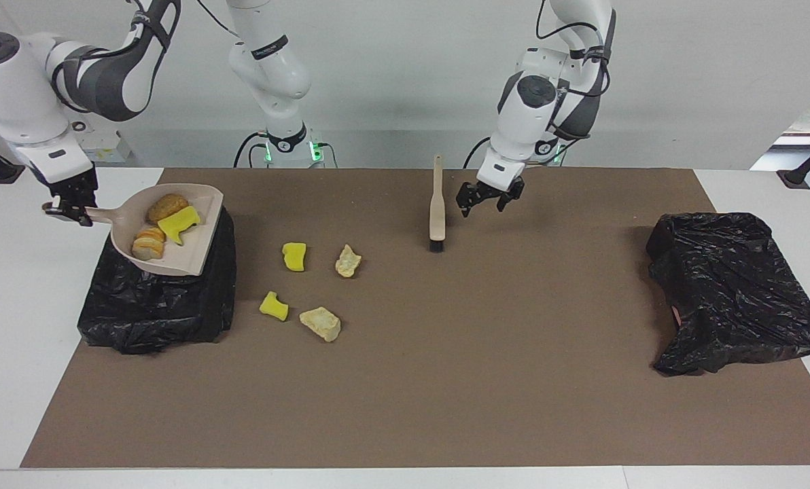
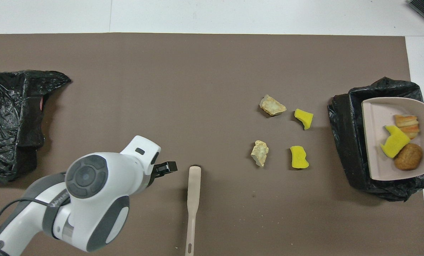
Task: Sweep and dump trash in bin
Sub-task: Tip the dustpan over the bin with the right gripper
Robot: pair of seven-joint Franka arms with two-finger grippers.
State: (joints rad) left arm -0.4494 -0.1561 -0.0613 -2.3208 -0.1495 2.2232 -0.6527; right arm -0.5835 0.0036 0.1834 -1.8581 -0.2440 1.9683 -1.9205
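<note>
Where the brown mat [image 1: 446,380] lies closest to the robots, the brush [image 1: 436,204] rests flat on it, handle toward the arms and bristles pointing away. The left gripper [image 1: 490,198] hangs over the mat just beside that handle, fingers spread wide and holding nothing.

At the right arm's end of the table, the right gripper [image 1: 72,207] is clamped on the handle of the beige dustpan [image 1: 187,251], which it holds over the black bag-lined bin [image 1: 160,305]. Three pieces of trash sit in the pan: an orange-brown lump [image 1: 168,206], a yellow sponge piece [image 1: 178,223] and a pale layered lump [image 1: 148,244].

Four more pieces lie on the mat beside that bin. A yellow sponge chunk [image 1: 294,257] and a cream lump [image 1: 348,261] are nearer the robots. Another yellow chunk [image 1: 274,306] and a cream lump [image 1: 321,323] are farther out.

A second black bin [image 1: 738,292] sits at the left arm's end.
</note>
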